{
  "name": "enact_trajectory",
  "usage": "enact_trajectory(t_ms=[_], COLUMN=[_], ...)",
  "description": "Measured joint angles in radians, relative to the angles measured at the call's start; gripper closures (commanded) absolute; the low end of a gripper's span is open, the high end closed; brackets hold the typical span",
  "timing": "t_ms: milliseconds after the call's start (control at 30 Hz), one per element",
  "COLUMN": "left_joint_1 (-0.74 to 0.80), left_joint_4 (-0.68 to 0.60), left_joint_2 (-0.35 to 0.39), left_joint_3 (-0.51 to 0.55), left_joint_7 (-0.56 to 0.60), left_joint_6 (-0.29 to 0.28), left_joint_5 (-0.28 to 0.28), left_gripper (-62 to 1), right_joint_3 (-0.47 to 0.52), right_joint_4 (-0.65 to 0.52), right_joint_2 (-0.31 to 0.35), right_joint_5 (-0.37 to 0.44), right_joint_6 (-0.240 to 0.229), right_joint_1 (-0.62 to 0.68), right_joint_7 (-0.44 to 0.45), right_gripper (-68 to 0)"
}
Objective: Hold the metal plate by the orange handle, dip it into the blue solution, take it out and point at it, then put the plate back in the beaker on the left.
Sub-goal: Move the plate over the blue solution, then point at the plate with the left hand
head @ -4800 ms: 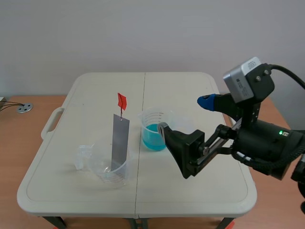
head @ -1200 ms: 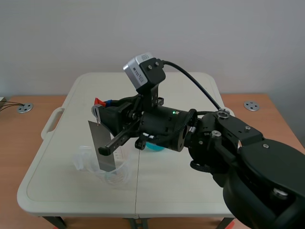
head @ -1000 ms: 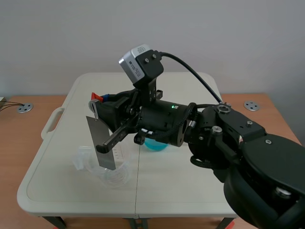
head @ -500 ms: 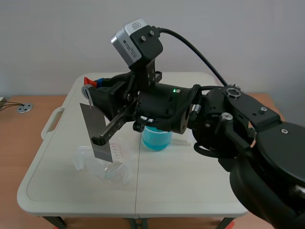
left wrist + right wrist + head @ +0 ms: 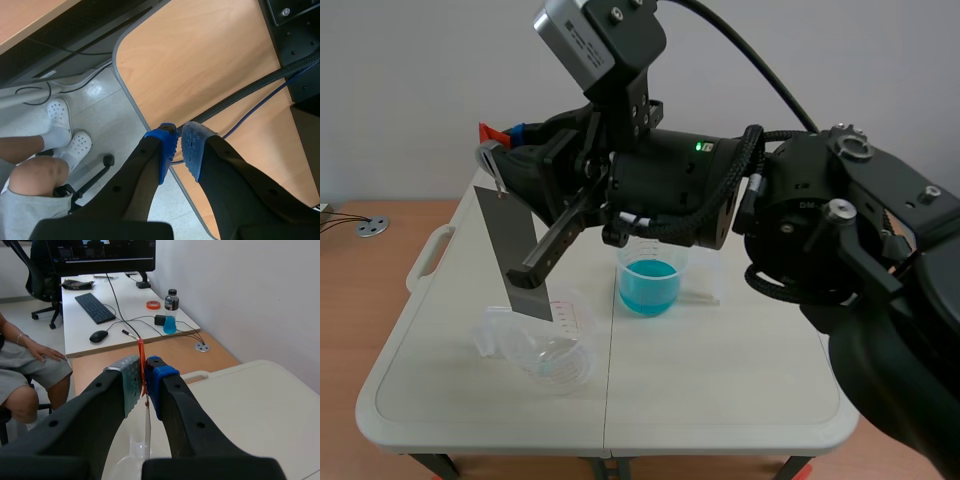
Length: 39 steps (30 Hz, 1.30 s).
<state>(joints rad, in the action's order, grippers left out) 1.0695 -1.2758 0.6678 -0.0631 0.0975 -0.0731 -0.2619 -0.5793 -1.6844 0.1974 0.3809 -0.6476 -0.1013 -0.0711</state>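
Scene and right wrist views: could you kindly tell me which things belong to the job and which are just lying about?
Job: right gripper, orange handle, metal plate, blue solution beaker, empty left beaker.
Lying about: keyboard, mouse, drink bottle, tape roll.

The metal plate (image 5: 515, 255) is plain grey. Its orange handle (image 5: 142, 357) is orange-red. The right hand (image 5: 144, 374) is black, with one grey-green and one blue dotted pad. The beaker (image 5: 570, 330) below this hand is clear with red scale marks. The solution (image 5: 649, 285) is blue and the surface (image 5: 720, 380) cream. The left hand (image 5: 179, 146) is black, with blue dotted pads (image 5: 194, 150).
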Motion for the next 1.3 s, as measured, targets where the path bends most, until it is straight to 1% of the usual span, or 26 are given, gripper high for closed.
enact_trajectory(t_ms=[233,333,433,533,567,700,933,1033,1133,1200,1267,1300], left_joint_1=[0.000,0.000,0.000,0.000,0.000,0.000,0.000,0.000,0.000,-0.002,-0.006,-0.009], left_joint_4=[0.000,0.000,0.000,0.000,0.000,0.000,0.000,0.000,0.000,0.000,0.000,0.000], left_joint_2=[0.000,0.000,0.000,0.000,0.000,0.000,0.000,0.000,0.000,0.000,0.000,0.002], left_joint_3=[0.000,0.000,0.000,0.000,0.000,0.000,0.000,0.000,0.000,0.000,0.000,0.001], left_joint_7=[0.000,0.000,0.000,0.000,0.000,0.000,0.000,0.002,0.003,0.003,0.000,0.000], left_joint_6=[0.000,0.000,0.000,0.000,0.000,0.000,0.000,0.000,0.000,0.000,0.000,0.000], left_joint_5=[0.000,0.000,-0.001,-0.001,-0.001,-0.001,-0.001,-0.001,0.000,0.002,0.029,0.030], left_gripper=[-8.4,-8.4,-8.4,-8.4,-8.4,-8.4,-8.4,-8.4,-8.3,-8.3,-8.3,-8.3], right_joint_3=[0.000,0.000,0.012,0.055,0.072,0.130,0.197,0.231,0.238,0.238,0.238,0.238], right_joint_4=[-0.092,-0.123,-0.144,-0.151,-0.153,-0.153,-0.153,-0.153,-0.153,-0.153,-0.153,-0.153], right_joint_2=[0.026,0.036,0.047,0.056,0.062,0.101,0.169,0.192,0.217,0.236,0.251,0.256], right_joint_5=[0.002,0.002,0.011,0.055,0.058,0.098,0.144,0.143,0.151,0.182,0.204,0.208], right_joint_6=[0.000,0.000,-0.001,0.000,0.000,0.000,0.000,0.000,0.000,0.000,0.000,0.004], right_joint_1=[0.000,0.000,0.000,0.000,0.000,0.000,-0.001,-0.001,-0.013,-0.034,-0.062,-0.074], right_joint_7=[-0.013,-0.047,-0.048,-0.050,-0.050,-0.051,-0.049,-0.046,-0.047,-0.047,-0.053,-0.059], right_gripper=[-1.3,-1.3,-1.3,-1.3,-1.3,-1.3,-1.3,-1.3,-1.3,-1.3,-1.3,-1.3])
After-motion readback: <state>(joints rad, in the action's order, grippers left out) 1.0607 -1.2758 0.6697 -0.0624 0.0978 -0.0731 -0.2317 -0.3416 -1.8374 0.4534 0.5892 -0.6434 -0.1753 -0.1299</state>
